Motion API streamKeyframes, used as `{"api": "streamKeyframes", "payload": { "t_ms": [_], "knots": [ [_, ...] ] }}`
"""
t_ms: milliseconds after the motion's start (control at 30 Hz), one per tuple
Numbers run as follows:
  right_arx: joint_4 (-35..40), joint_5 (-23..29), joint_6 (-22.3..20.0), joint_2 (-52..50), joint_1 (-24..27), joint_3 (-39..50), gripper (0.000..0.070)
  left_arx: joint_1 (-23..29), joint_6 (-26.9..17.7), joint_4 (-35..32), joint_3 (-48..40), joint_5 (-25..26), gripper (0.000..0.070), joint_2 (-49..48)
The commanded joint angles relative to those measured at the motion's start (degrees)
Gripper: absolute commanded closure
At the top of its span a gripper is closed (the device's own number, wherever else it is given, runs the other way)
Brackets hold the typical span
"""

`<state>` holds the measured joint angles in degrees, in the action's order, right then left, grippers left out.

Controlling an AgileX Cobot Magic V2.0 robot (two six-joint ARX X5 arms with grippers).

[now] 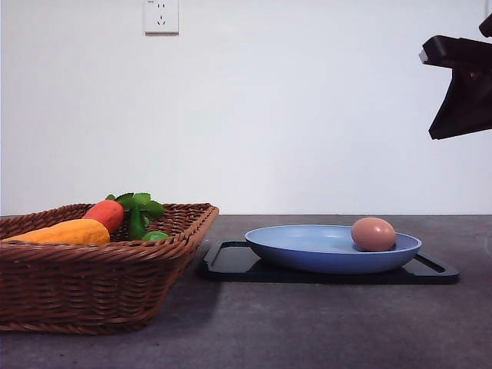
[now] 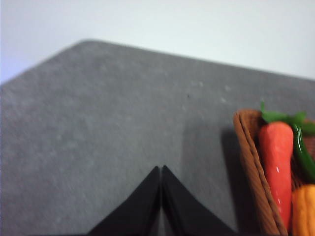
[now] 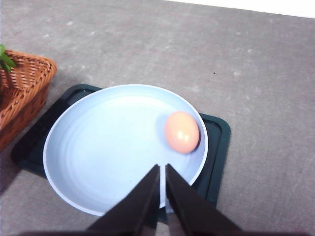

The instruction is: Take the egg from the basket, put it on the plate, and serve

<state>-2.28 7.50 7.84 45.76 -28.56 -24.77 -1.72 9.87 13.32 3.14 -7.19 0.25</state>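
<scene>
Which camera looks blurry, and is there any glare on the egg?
Left wrist view is soft: the basket edge and the vegetables look smeared. Right wrist view is sharp, with a small bright highlight on the egg. Front view is evenly lit, with a soft shadow under the plate.

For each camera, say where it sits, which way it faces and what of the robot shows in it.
Front: low at table height, facing the wall; basket left, egg on plate, right arm upper right.
Left wrist: on the left arm, looking down at the table and basket corner; left gripper shut.
Right wrist: above the plate, looking down; right gripper shut, empty.
Front and right wrist share egg, plate, tray.
</scene>
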Motion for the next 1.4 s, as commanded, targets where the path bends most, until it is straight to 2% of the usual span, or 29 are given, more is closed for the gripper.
{"api": "streamKeyframes", "payload": {
  "t_ms": [0, 267, 1000, 1067, 1133, 1233, 1367],
  "knots": [
    [0.61, 0.07, 0.70, 0.20, -0.46, -0.37, 0.0700, 0.05, 0.26, 0.69, -0.28, 0.89, 0.0700, -0.09],
    [0.61, 0.07, 0.70, 0.20, -0.46, -0.37, 0.0700, -0.01, 1.77, 1.64, -1.40, 5.84, 0.0700, -0.09],
    [0.21, 0.07, 0.70, -0.39, -0.50, -0.32, 0.0700, -0.01, 1.75, 1.71, -1.38, 5.82, 0.0700, -0.09],
    [-0.77, 0.80, -0.31, -3.25, -0.40, -0.28, 0.0700, -0.01, 1.75, 1.72, -1.38, 5.82, 0.0700, -0.09],
    [-0.74, 3.89, -4.44, -6.65, 0.21, -0.25, 0.0700, -0.01, 1.75, 1.71, -1.38, 5.81, 0.0700, -0.09],
    [0.23, 6.04, -7.80, -12.83, 1.75, 0.73, 0.0700, -0.01, 1.75, 1.71, -1.38, 5.82, 0.0700, -0.09],
    [6.19, 5.87, -8.76, -21.56, 5.54, 5.63, 0.0700, -0.01, 1.75, 1.70, -1.38, 5.82, 0.0700, -0.09]
  ]
}}
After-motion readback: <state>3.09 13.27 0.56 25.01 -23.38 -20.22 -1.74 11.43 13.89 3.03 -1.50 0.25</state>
